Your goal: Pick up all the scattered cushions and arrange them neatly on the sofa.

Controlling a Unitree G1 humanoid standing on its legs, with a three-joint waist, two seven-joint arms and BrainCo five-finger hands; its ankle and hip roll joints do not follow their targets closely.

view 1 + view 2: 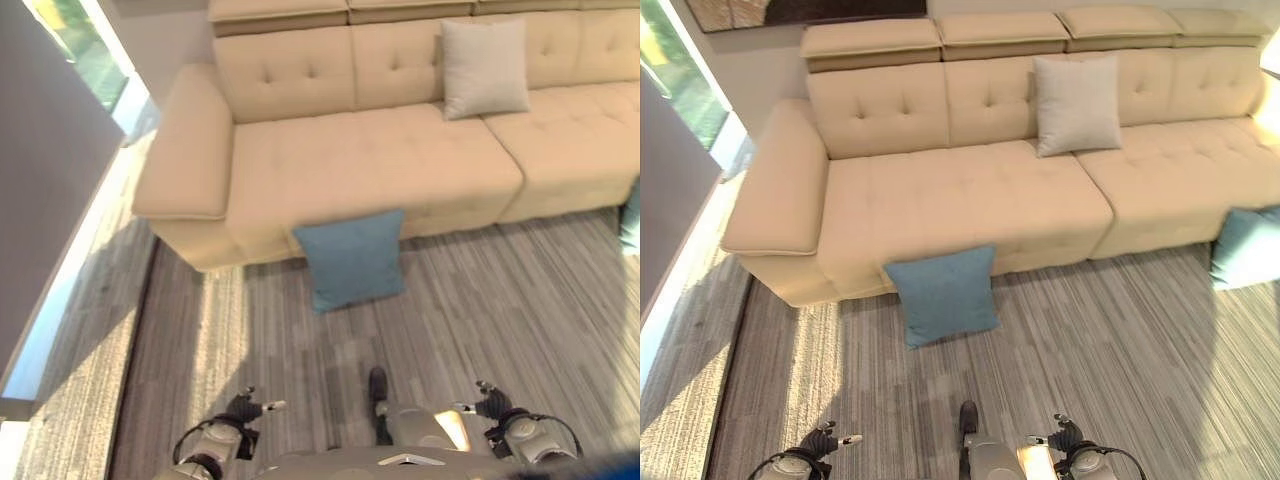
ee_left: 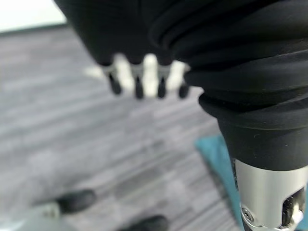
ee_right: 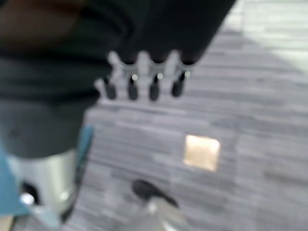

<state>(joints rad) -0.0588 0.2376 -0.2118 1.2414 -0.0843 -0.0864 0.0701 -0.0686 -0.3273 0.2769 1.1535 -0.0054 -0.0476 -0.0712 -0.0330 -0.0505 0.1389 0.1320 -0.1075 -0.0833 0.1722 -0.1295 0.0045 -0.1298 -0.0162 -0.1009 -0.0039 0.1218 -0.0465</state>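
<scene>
A blue cushion (image 1: 942, 294) stands on the grey carpet, leaning against the front of the beige sofa (image 1: 960, 200) below its left seat. A second blue cushion (image 1: 1246, 246) rests on the floor at the far right, against the sofa's front. A pale grey cushion (image 1: 1075, 104) stands upright against the sofa's backrest near the middle. My left hand (image 2: 138, 84) hangs over the carpet with straight fingers and holds nothing; a corner of a blue cushion (image 2: 215, 154) shows beyond it. My right hand (image 3: 154, 86) also hangs with straight fingers, holding nothing.
A window and a dark wall panel (image 1: 50, 190) run along the left side. A sunlit strip of carpet (image 1: 90, 330) lies beside them. A brass floor plate (image 3: 202, 152) sits in the carpet under my right hand. Open carpet lies between me and the sofa.
</scene>
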